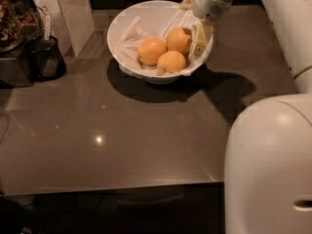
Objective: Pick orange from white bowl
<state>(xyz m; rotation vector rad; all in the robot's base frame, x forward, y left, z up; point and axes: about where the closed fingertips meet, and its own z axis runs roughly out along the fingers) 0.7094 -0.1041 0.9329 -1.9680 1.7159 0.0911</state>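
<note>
With the gripper [199,43] lowered into the white bowl [122,28] just beside the back-right orange [178,39], its jaws are open, and all three fruits rest inside, so lifting is not yet done.

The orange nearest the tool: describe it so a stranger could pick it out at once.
On the dark table sits a white bowl holding three oranges. Yours is the rear right orange, the only one beside the tool at the bowl's right rim; the left orange and front orange sit nearer the camera.
</note>
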